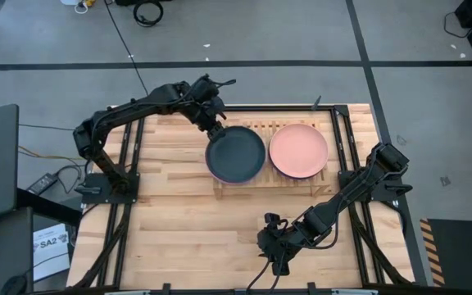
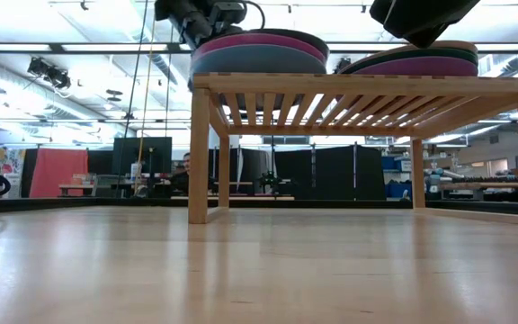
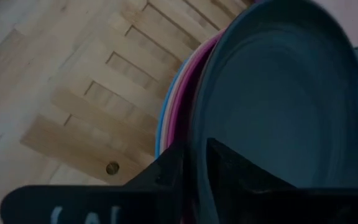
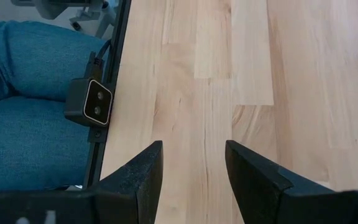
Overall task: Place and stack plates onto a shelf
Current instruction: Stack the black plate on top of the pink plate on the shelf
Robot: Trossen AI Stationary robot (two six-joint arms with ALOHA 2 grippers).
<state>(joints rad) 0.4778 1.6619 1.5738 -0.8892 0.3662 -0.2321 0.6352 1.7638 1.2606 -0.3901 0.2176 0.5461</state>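
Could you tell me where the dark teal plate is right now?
In the high view the dark teal plate tops the left stack on the shelf, beside the salmon pink plate, with the left hand gripping its rim.

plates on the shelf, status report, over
Left gripper shut on dark plate, at top of left stack on shelf. Right gripper open, idle over near table edge. Salmon plate tops right stack. Nothing in the way.
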